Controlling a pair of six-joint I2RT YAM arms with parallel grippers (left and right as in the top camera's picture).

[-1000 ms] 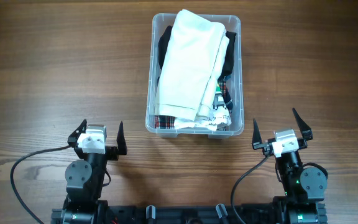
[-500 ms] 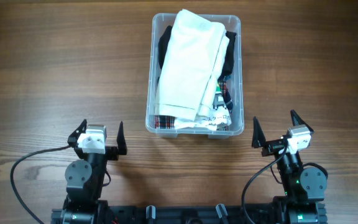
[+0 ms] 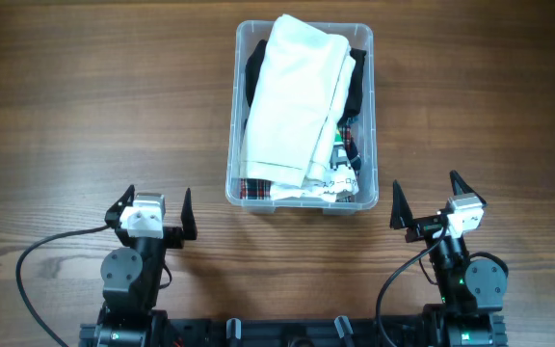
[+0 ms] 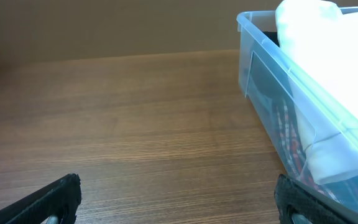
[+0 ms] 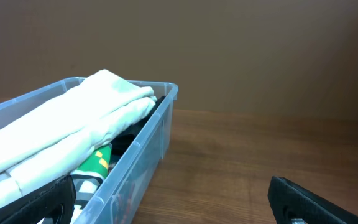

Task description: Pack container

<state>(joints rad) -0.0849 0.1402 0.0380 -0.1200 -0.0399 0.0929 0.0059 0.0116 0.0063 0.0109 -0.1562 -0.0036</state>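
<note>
The clear plastic container (image 3: pixel 235 125) stands at the table's far middle, filled with folded garments. A white folded garment (image 3: pixel 292 96) lies on top, over dark, plaid and green-patterned ones. The container also shows in the left wrist view (image 4: pixel 263 65) and in the right wrist view (image 5: pixel 148 140). My left gripper (image 3: pixel 155 214) is open and empty near the front edge, left of the container; in its wrist view (image 4: pixel 179 199) only wood lies between the fingers. My right gripper (image 3: pixel 430 204) is open and empty at the front right; it also shows in the right wrist view (image 5: pixel 185 199).
The wooden table (image 3: pixel 85 106) stretches to both sides of the container. Black cables (image 3: pixel 37 255) run from the grippers back to the front edge. The arm bases (image 3: pixel 297 333) sit at the front left and front right.
My right gripper has turned slightly at the wrist. The left arm and the container have not moved.
</note>
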